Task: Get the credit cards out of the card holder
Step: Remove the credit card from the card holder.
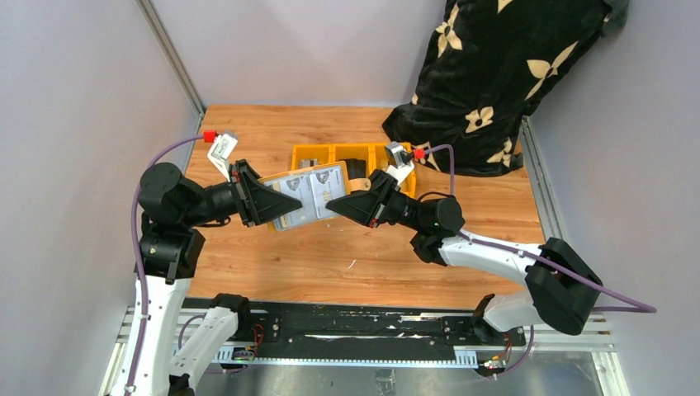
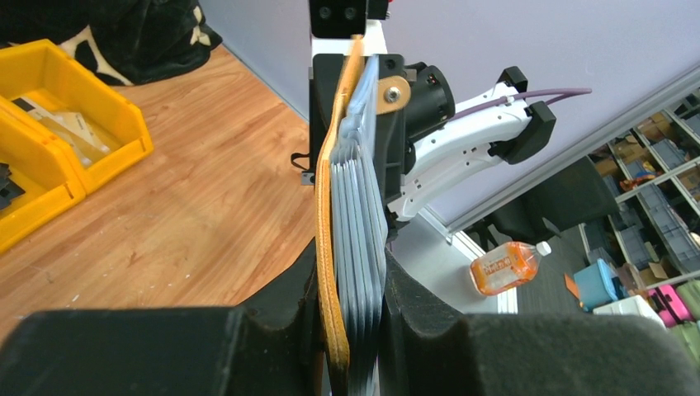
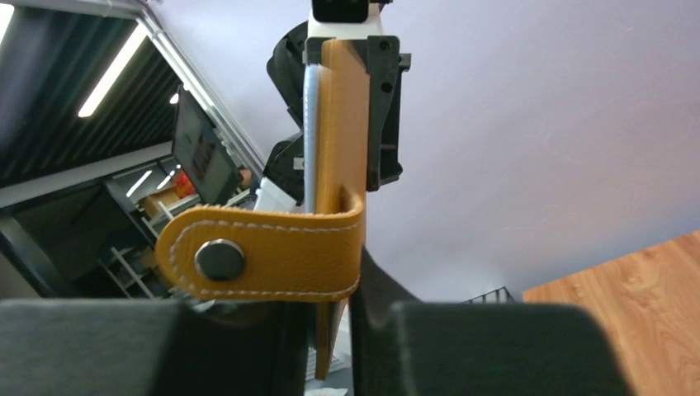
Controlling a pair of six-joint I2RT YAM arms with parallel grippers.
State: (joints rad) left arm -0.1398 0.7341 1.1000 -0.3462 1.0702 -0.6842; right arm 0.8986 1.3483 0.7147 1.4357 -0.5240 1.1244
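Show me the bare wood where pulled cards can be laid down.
Widest: the near strip of table between the black rail and the lifted card holder. Also the far-left corner behind the left pincer. Crowded: the far middle and right, with the yellow bins and black flowered fabric.
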